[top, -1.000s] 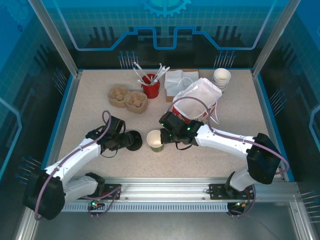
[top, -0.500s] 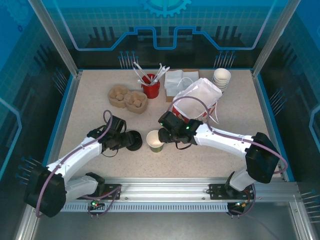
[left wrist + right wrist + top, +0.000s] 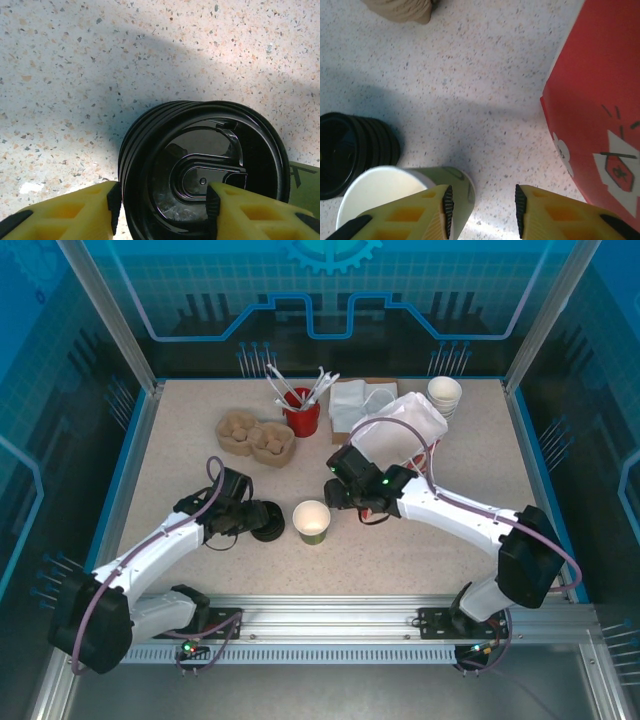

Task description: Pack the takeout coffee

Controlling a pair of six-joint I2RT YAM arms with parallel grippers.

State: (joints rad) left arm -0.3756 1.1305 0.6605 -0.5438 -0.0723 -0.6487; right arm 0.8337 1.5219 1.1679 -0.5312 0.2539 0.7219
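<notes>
A red bag stands on the table. The right gripper is partly open and holds nothing, just beside the green cup, which stands open near the middle. The left gripper sits over the black lids, left of the cup, but I cannot tell if it squeezes them.

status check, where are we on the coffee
Left fingers over the lid stack, grip unclear. Right fingers open beside the cup, not on it. Cup upright, no lid. Nothing between cup and lid stack.
</notes>
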